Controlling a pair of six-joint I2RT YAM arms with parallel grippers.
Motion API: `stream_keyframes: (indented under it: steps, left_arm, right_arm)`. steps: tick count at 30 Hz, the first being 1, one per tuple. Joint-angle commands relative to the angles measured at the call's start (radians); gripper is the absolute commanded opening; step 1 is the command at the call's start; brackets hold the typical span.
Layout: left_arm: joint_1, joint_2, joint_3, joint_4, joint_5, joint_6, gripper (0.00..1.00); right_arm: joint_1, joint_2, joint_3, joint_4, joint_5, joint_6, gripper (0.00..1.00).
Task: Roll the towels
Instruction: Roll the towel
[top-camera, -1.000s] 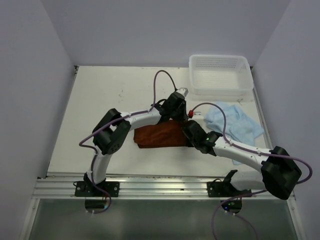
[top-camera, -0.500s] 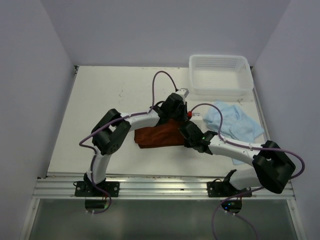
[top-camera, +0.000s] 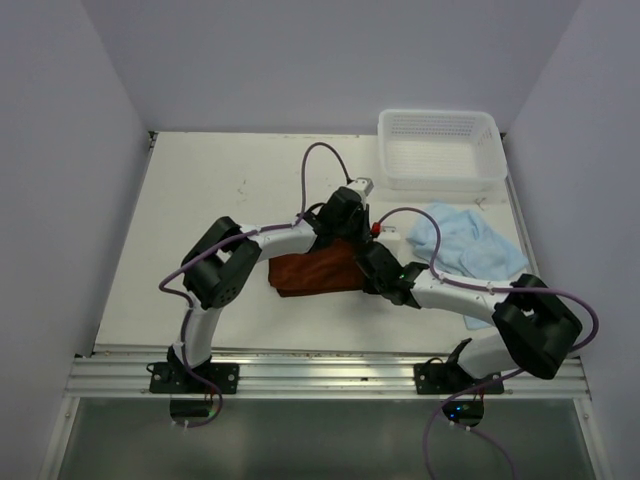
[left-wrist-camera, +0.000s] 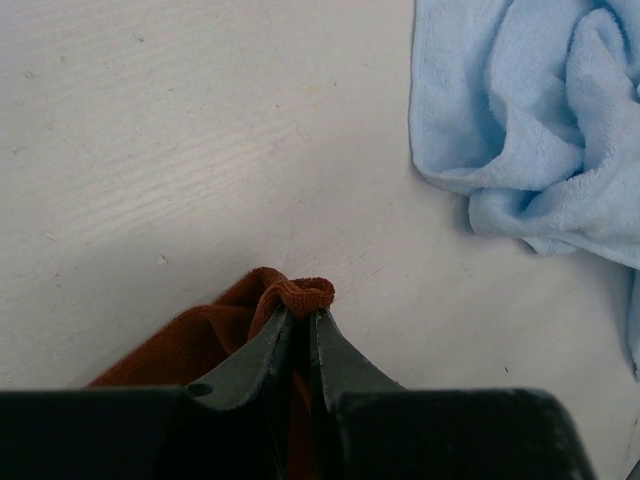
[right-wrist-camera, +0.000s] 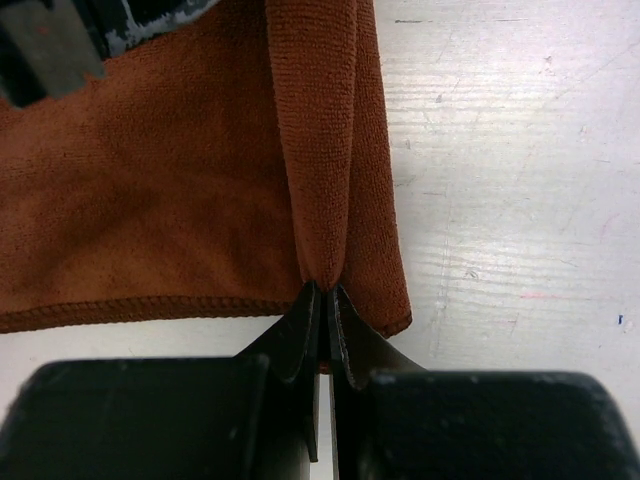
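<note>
- Left gripper (left-wrist-camera: 301, 318) and right gripper (right-wrist-camera: 322, 298) were each pinched shut on the rust towel (right-wrist-camera: 150, 200) edge.
- Recommended: turn both ends together, keeping the roll tight and even.

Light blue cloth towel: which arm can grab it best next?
Probably right: the light blue towel lies on its side. Right gripper and left gripper both pinch the rust-red cloth towel.

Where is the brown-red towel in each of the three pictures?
Top external: the brown-red towel lies mid-table, between the two arms.
Left wrist: the towel is at bottom centre, a fold pinched in the left end effector.
Right wrist: the towel fills the upper left, its edge pinched in the right end effector.
Shared landmark: the white table under it, in all three.
</note>
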Motion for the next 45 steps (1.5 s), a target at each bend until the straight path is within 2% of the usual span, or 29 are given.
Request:
stream_keyframes:
  steps: [1,3,9,16,25,27,32,39,45]
  left_arm:
    - [0.023,-0.021,-0.01,0.085,-0.047,0.037,0.13]
    - [0.025,-0.013,-0.011,0.083,-0.047,0.043,0.12]
    - [0.025,0.008,-0.019,0.083,-0.076,0.057,0.11]
    - [0.025,-0.001,-0.068,0.109,-0.087,0.065,0.09]
    - [0.025,-0.004,-0.094,0.119,-0.092,0.063,0.08]
    - [0.025,-0.006,-0.094,0.12,-0.093,0.063,0.08]
    - [0.025,-0.012,-0.106,0.122,-0.093,0.062,0.08]
    - [0.025,-0.012,-0.112,0.122,-0.093,0.059,0.08]
    - [0.025,-0.021,-0.131,0.117,-0.105,0.059,0.08]
  right_arm:
    - [0.007,0.013,-0.015,0.027,-0.022,0.03,0.0]
    - [0.007,0.016,-0.013,0.029,-0.022,0.033,0.0]
    - [-0.004,-0.021,0.005,0.006,-0.038,0.034,0.12]
    - [-0.028,-0.157,0.013,-0.032,-0.078,0.036,0.28]
    - [-0.123,-0.251,-0.058,-0.006,-0.196,0.091,0.3]
    - [-0.166,-0.266,-0.082,0.006,-0.22,0.105,0.31]
    - [-0.258,-0.259,-0.137,0.093,-0.344,0.148,0.4]
    - [-0.272,-0.219,-0.191,0.202,-0.404,0.199,0.52]
    - [-0.275,-0.254,-0.234,0.256,-0.383,0.22,0.55]
